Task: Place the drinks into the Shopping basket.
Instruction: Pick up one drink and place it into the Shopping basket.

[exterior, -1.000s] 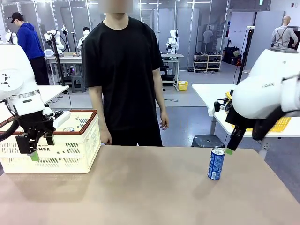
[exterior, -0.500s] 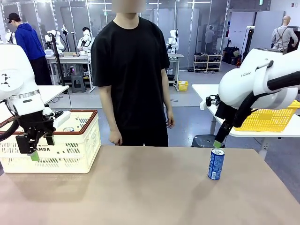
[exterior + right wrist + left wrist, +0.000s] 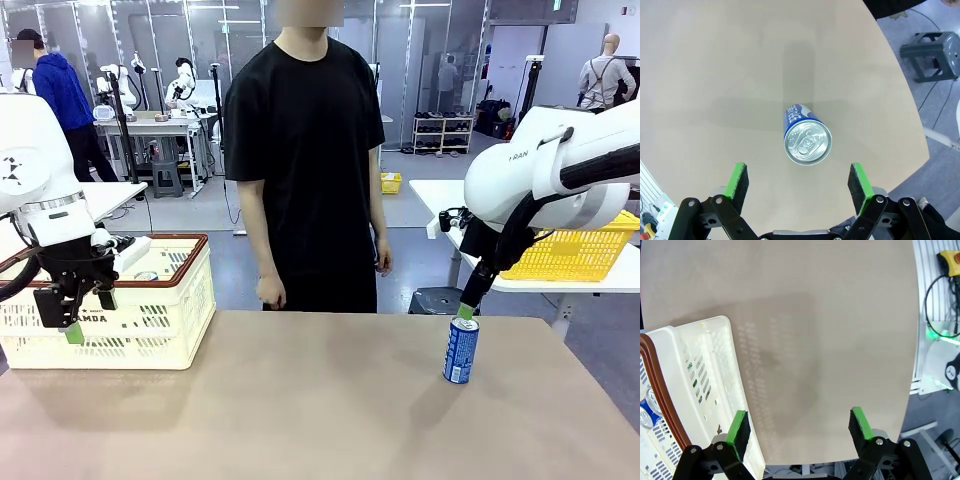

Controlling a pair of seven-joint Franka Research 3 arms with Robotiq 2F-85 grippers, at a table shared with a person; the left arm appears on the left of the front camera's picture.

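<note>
A blue can with white lettering [image 3: 461,350] stands upright on the right part of the table. My right gripper [image 3: 467,310] hangs just above its silver top. In the right wrist view the can [image 3: 806,139] sits a little beyond my open right gripper [image 3: 799,181], between the lines of the two green pads. The cream Shopping basket [image 3: 150,330] with its brown-red rim stands at the far left and holds two cans, their silver tops [image 3: 147,275] showing. My left gripper [image 3: 88,315] hovers open in front of the basket. In the left wrist view the basket [image 3: 695,370] lies left of my left gripper [image 3: 799,425].
A person [image 3: 310,150] in a black shirt stands at the table's far edge, hands down. A yellow mesh basket [image 3: 575,255] rests on a white side table at the right, with a dark stool [image 3: 440,300] on the floor beyond the can.
My right arm has swung left and lowered until its gripper sits over the blue can. The person has stepped to the right. My left arm has not moved.
</note>
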